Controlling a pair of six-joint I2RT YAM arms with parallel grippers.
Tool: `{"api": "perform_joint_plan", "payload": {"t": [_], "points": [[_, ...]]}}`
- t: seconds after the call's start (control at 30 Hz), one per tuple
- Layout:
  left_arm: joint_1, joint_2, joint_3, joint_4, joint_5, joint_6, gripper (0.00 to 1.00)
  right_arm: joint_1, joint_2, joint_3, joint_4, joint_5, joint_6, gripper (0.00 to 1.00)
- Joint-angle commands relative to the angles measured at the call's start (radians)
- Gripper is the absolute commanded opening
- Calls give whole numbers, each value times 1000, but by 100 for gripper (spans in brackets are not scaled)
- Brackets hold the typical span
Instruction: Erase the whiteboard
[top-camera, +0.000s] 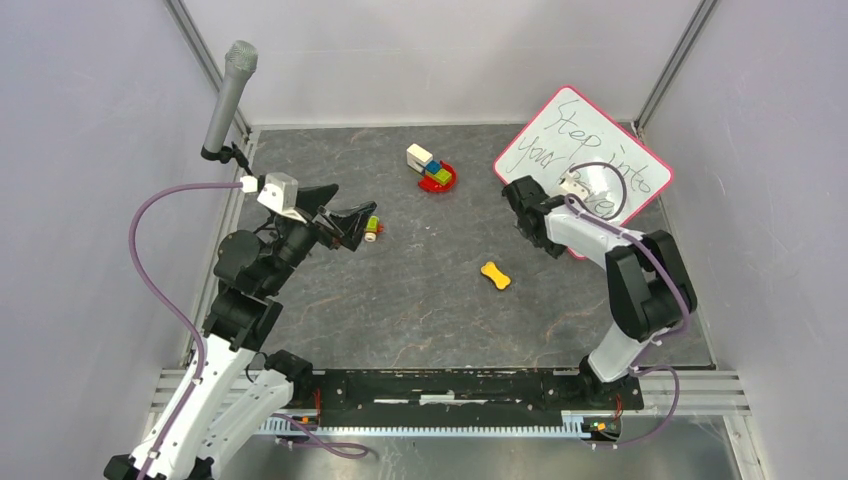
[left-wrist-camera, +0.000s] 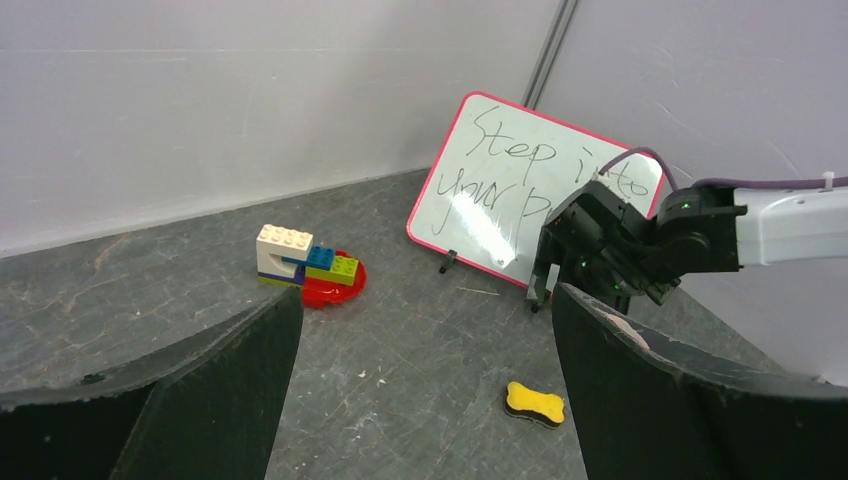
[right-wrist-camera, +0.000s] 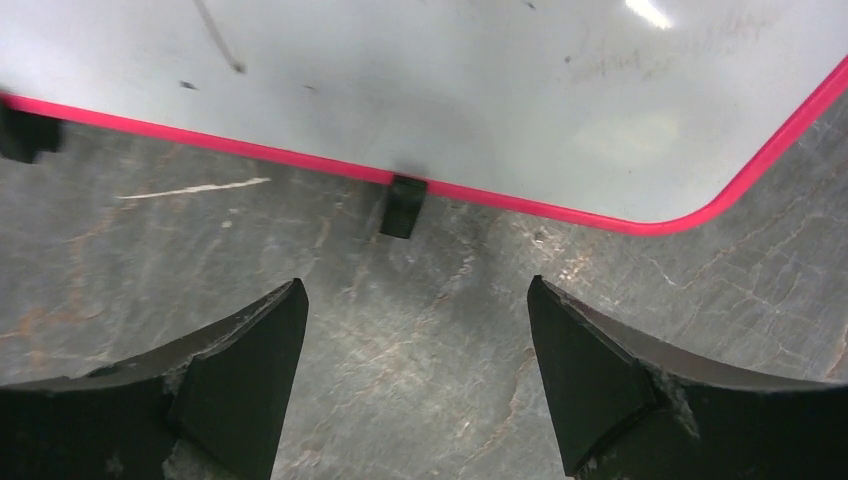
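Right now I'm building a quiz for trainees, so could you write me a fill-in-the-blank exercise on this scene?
The first word handwritten on the large white red-rimmed rectangular whiteboard is ____. The small bone-shaped block on the dark grey table is coloured ____. The stack of plastic toy bricks rests on a small dish coloured ____. The open black end effector facing the whiteboard's lower rim belongs to the ____ arm.
Missing words: Step; yellow; red; right.

High overhead; both wrists toward whiteboard (left-wrist-camera: 510, 195).
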Motion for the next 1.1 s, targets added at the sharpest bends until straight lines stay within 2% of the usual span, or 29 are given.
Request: {"api": "perform_joint_plan", "payload": {"t": [0.0, 0.33, 0.6, 0.8, 1.0, 1.07], "points": [[-11, -1, 7, 43, -42, -5, 100, 3, 49, 27, -82, 67, 123, 86], [-23, -6, 2, 62, -1, -1, 100, 4, 180, 77, -64, 77, 144, 78], [-33, -13, 6, 61, 16, 2, 100, 3, 228, 83, -46, 147, 162, 75], [-38, -17, 6, 58, 10, 4, 100, 1, 258, 92, -42, 180, 182, 70], [-37, -30, -1, 63, 9, 3, 100, 1, 256, 56, 8, 220, 164, 58], [-39, -35, -3, 67, 5, 2, 100, 1, 260, 43, 41, 237, 140, 49]]}}
